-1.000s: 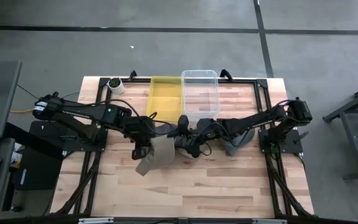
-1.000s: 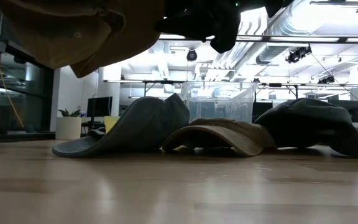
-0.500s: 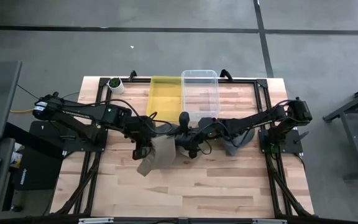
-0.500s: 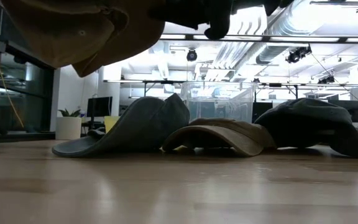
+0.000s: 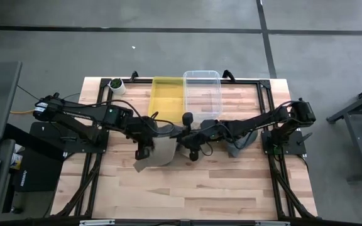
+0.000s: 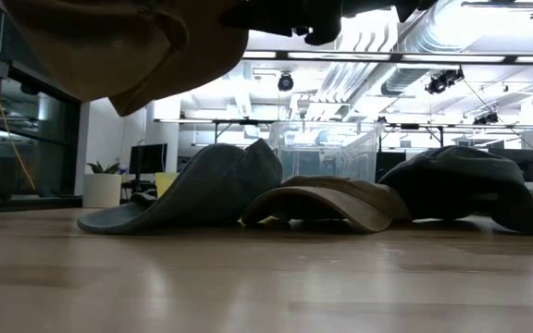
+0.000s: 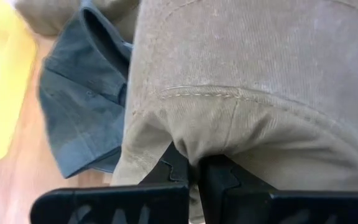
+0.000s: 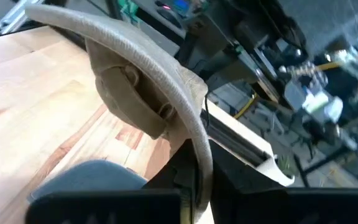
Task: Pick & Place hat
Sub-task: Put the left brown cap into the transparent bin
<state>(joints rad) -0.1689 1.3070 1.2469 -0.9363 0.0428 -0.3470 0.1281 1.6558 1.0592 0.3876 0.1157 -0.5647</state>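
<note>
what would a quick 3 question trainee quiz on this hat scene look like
1. True or false: both grippers are shut on the tan hat.
2. How many hats lie on the table in the low view? A) one B) three C) five
3. Fill in: the clear bin sits beside the ____ bin.

Key: 1 true: the left gripper pinches its fabric and the right gripper its brim. 2 B: a grey hat, a second tan hat, a dark hat. 3 yellow.
</note>
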